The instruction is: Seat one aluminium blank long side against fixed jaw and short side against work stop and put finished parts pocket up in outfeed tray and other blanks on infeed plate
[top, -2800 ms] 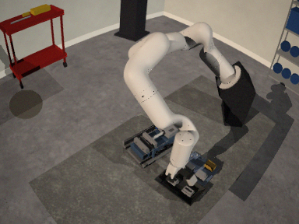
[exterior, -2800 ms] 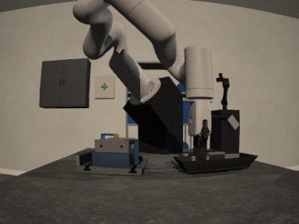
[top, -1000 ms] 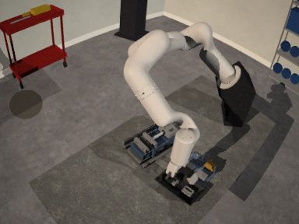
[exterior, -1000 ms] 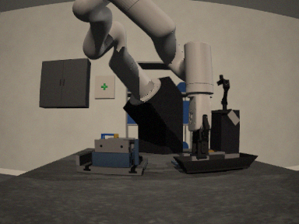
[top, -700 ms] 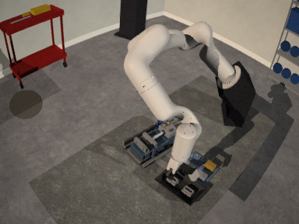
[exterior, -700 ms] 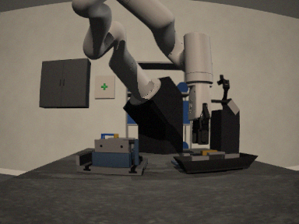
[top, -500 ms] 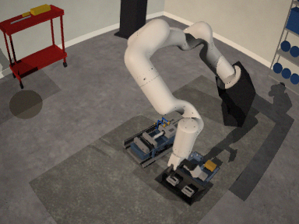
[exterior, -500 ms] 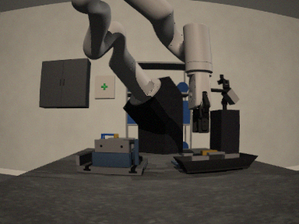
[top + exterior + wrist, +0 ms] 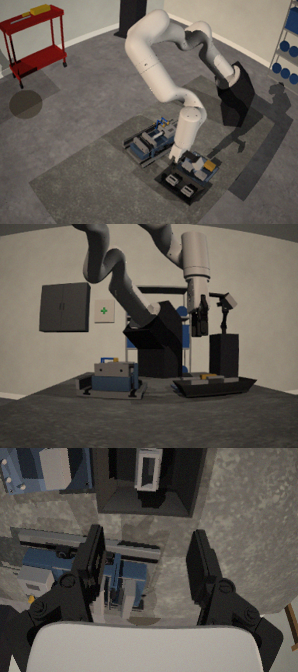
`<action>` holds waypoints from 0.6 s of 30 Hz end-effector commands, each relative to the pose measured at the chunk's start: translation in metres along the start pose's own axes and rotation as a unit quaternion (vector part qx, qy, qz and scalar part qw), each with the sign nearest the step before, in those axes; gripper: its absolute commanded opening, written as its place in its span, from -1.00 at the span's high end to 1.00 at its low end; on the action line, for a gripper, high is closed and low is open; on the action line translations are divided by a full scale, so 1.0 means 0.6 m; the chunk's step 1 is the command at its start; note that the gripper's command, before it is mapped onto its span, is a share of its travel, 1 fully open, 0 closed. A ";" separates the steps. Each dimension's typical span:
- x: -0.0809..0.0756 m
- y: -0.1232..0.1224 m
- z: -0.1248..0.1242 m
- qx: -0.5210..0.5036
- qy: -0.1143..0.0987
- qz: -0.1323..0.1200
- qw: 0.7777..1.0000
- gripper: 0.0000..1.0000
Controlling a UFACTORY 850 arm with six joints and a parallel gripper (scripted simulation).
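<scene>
From the top, the arm bends down between the vise [image 9: 149, 145] and the infeed plate [image 9: 214, 173], with the gripper [image 9: 174, 157] hanging over the gap between them. Two finished parts [image 9: 172, 179] lie in the black outfeed tray [image 9: 162, 181], just in front of the plate. On the plate sit grey aluminium blanks [image 9: 188, 166] and one brass blank [image 9: 209, 165] at its far end from the vise. A red cart [image 9: 58, 12] stands well away from the vise, by the wall.

From the exterior view, the gripper [image 9: 199, 326] hangs high in the air above the tray [image 9: 237, 386], touching nothing, with the vise [image 9: 112, 377] to its left.

In the wrist view the fingers stand partly spread with nothing between them. Below them lie the vise [image 9: 127, 583] and bare floor; the tray [image 9: 196, 464] with one part [image 9: 148, 466] shows further up, the plate [image 9: 75, 451] beside it.
</scene>
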State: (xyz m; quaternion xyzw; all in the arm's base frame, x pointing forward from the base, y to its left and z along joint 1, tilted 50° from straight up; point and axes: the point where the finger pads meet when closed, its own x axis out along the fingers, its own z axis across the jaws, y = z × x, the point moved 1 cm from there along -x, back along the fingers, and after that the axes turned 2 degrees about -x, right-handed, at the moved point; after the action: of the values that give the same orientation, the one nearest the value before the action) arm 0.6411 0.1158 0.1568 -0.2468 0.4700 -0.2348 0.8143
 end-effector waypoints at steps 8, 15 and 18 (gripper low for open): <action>-0.015 0.000 0.001 0.000 0.000 0.000 1.000 1.00; -0.015 0.000 0.001 0.000 0.000 0.000 1.000 1.00; -0.015 0.000 0.001 0.000 0.000 0.000 1.000 1.00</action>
State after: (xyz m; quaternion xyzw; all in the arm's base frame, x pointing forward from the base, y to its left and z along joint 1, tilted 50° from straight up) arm 0.6371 0.1208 0.1624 -0.2468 0.4701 -0.2350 0.8142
